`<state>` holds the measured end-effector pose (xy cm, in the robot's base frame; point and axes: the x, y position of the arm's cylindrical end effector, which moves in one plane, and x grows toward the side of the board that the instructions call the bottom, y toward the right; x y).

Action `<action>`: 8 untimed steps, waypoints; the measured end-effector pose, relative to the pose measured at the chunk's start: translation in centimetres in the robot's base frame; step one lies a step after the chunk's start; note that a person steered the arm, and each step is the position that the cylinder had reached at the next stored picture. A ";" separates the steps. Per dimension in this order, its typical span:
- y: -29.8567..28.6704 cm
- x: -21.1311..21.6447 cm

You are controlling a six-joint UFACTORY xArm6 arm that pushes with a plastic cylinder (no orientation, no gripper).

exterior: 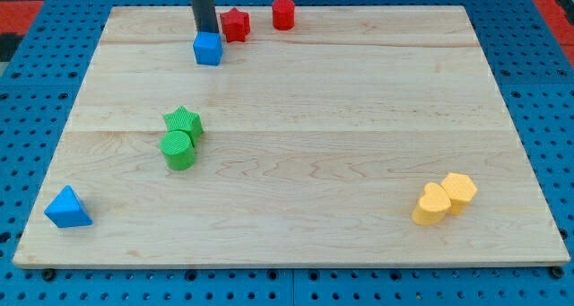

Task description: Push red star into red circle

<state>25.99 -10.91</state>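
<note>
Red star (235, 24) sits near the view's top edge, just right of my tip (206, 32), with the red circle (283, 13) further right along the same line. Bare rod, nothing to pinch. Blue cube (208, 48) crowds the tip from below.

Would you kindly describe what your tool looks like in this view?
My tool is a plain, straight rod, dark grey to black, round in section, entering from the view's top. No cables, markings or joints show. My tip seems to end just behind the blue cube.
</note>
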 end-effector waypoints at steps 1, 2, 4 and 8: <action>1.1 -1.0; 1.3 -3.0; 6.1 -3.1; 0.2 -2.2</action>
